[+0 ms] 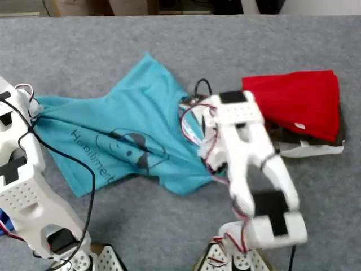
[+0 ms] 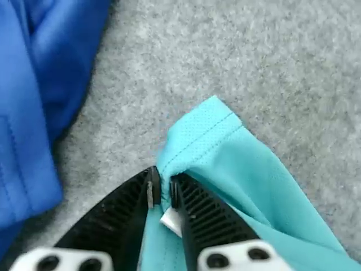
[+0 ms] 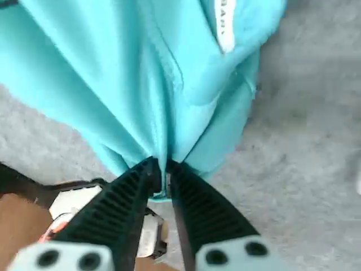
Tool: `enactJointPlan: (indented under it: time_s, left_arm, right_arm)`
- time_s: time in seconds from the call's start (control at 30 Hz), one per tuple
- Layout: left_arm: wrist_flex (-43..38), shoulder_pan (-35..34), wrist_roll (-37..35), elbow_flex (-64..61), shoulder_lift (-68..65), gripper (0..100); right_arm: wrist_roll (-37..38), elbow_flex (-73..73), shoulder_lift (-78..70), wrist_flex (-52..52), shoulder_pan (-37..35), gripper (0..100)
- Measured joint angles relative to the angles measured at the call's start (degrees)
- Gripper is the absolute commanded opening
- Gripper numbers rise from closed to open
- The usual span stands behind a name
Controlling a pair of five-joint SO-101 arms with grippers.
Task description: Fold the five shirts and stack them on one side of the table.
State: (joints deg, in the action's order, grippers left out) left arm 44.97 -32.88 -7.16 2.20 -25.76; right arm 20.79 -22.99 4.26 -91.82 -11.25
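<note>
A turquoise shirt [image 1: 124, 135] lies spread on the grey table, print side up. At its left end my left gripper [image 2: 162, 189] is shut on the hem of the turquoise shirt [image 2: 225, 164], pinching a thin fold. My right gripper [image 3: 161, 169] is shut on a bunched fold of the same shirt [image 3: 141, 73] at its right end, near the white arm [image 1: 237, 130] in the high view. A folded red shirt [image 1: 299, 101] lies at the right, on top of other folded cloth. A blue shirt [image 2: 39, 84] lies beside the left gripper.
The table's grey cloth [image 1: 169, 226] is bare in front of the turquoise shirt and behind it. Both arm bases [image 1: 62, 248] stand at the near edge. Black and coloured cables [image 1: 197, 130] run along the arms.
</note>
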Motion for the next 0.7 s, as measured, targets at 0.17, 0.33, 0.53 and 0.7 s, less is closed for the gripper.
enactJointPlan:
  time_s: [0.17, 0.33, 0.53, 0.7]
  left_arm:
    - [0.0, 0.7, 0.0, 0.0, 0.0, 2]
    - [0.0, 1.0, 0.1, 0.0, 0.0, 2]
    - [0.0, 1.1, 0.2, 0.0, 0.0, 2]
    - [0.0, 1.1, 0.3, 0.0, 0.0, 2]
  right_arm:
    - [0.1, 7.5, 7.1, -0.3, 1.0, 1.4]
    - [-3.9, 24.9, 3.6, 2.2, 1.0, 11.8]
    - [-11.8, 43.2, -12.0, 6.8, -2.8, 15.7]
    - [-13.3, 58.8, -24.0, 4.2, -7.8, 15.6]
